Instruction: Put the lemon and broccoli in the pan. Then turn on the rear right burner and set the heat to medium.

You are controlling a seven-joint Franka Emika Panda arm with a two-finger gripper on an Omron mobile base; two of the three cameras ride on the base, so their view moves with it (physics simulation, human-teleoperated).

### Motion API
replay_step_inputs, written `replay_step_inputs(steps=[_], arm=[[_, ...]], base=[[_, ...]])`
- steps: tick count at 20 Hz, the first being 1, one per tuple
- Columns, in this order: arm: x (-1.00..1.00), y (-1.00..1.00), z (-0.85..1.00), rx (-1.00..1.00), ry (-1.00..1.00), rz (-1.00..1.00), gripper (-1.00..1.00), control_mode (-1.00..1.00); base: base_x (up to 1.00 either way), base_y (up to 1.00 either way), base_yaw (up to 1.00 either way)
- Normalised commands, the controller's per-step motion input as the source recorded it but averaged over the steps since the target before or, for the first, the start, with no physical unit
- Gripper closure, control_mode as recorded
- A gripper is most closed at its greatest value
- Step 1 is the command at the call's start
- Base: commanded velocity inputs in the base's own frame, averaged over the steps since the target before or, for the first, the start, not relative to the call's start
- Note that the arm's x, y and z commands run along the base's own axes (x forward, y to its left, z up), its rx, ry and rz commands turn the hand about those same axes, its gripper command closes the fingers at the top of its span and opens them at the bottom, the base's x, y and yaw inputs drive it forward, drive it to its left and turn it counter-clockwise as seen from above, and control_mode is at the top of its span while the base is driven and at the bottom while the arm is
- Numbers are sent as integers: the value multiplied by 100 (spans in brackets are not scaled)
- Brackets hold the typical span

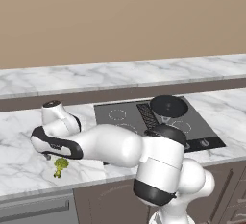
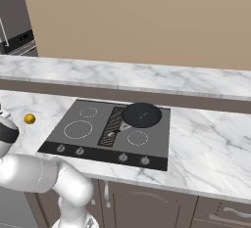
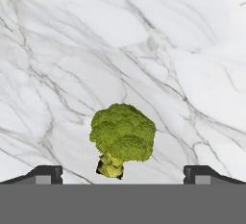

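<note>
Gripper (image 3: 123, 172) spread wide, over broccoli (image 3: 122, 135)

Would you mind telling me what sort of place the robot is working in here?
It looks like a home kitchen: a marble counter holds a built-in stove with knobs, a pan sits on one burner, and cabinet fronts run below.

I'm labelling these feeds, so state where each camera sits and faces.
Left base view: behind-left, facing the stove; arm reaches left over the broccoli.
Right base view: behind-right, facing stove, pan, lemon; arm lower left.
Hand view: on the hand, facing counter; open tool flanks broccoli.
Both base views share stove and pan.
</note>
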Motion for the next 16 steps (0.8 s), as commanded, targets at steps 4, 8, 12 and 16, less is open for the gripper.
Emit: replay_step_inputs(steps=[4, 8, 12, 16], arm=[[14, 3, -21, 0, -7, 0, -100, -100], [14, 0, -14, 0, -11, 0, -100, -100], [7, 0, -17, 0, -6, 0, -100, -100], [-5, 0, -13, 0, 0, 0, -100, -100]], base=[[0, 0, 0], [0, 0, 0], [0, 0, 0], [0, 0, 0]])
